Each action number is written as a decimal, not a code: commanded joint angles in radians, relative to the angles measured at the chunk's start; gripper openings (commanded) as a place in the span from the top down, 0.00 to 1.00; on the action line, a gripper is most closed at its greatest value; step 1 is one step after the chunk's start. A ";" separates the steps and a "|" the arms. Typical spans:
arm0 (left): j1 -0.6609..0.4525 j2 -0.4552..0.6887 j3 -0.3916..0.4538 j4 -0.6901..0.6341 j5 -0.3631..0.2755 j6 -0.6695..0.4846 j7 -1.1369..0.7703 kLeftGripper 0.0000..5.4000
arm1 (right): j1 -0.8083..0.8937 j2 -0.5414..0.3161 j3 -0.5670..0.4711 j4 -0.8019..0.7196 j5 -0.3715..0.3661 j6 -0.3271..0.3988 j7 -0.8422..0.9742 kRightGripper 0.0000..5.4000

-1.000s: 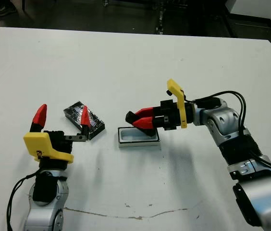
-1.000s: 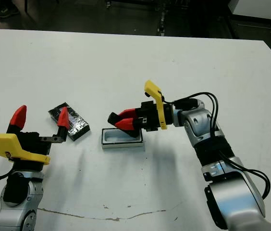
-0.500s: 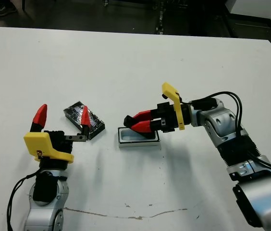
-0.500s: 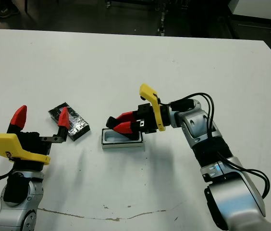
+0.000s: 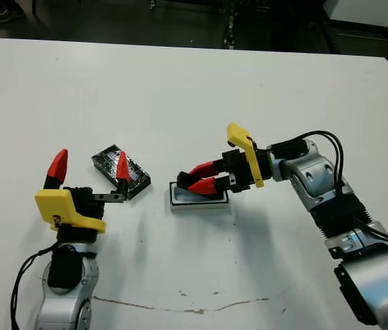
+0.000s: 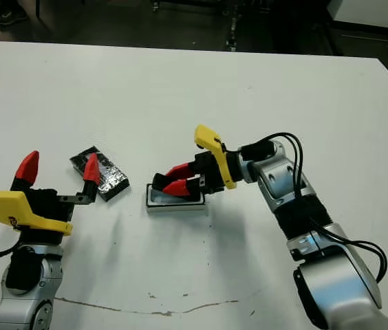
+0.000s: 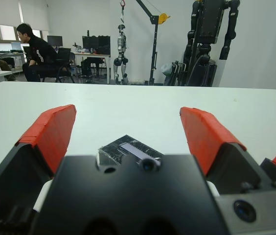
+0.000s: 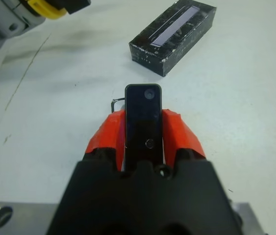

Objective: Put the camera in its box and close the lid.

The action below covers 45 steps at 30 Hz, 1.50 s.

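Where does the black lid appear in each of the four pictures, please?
Left eye view: the lid lies on the table left of the white box, partly behind a red finger of the left pincer.
Right eye view: same place, left of the box.
Left wrist view: low in the middle, between the two red fingers.
Right wrist view: upper right, beyond the camera held by the right pincer.
Shared landmark: the pale strip across its top.

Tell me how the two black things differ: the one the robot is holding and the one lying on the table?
The camera is a slim, smooth bar; the lid is wider, boxier and crinkly-shiny with a pale strip along its top. The camera is clamped in the right end effector over the white box; the lid lies free on the table, in front of the open left end effector. Both are black and rectangular.
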 commanded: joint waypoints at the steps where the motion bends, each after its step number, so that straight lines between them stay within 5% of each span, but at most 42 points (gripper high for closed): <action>1: 0.009 -0.004 -0.002 0.010 0.005 -0.002 0.004 0.00 | -0.007 -0.026 0.020 0.019 -0.028 -0.019 0.023 0.69; 28: 0.019 -0.014 -0.007 0.007 0.010 -0.008 0.010 0.00 | -0.022 -0.051 0.132 -0.022 -0.141 -0.049 0.036 0.69; 34: 0.019 -0.017 -0.006 0.008 0.001 -0.007 0.007 0.00 | -0.009 -0.067 0.148 -0.101 -0.160 0.038 0.006 0.69; 45: 0.018 -0.011 -0.006 0.018 0.010 -0.021 0.004 0.00 | 0.003 -0.049 0.118 -0.064 -0.153 -0.030 -0.033 0.36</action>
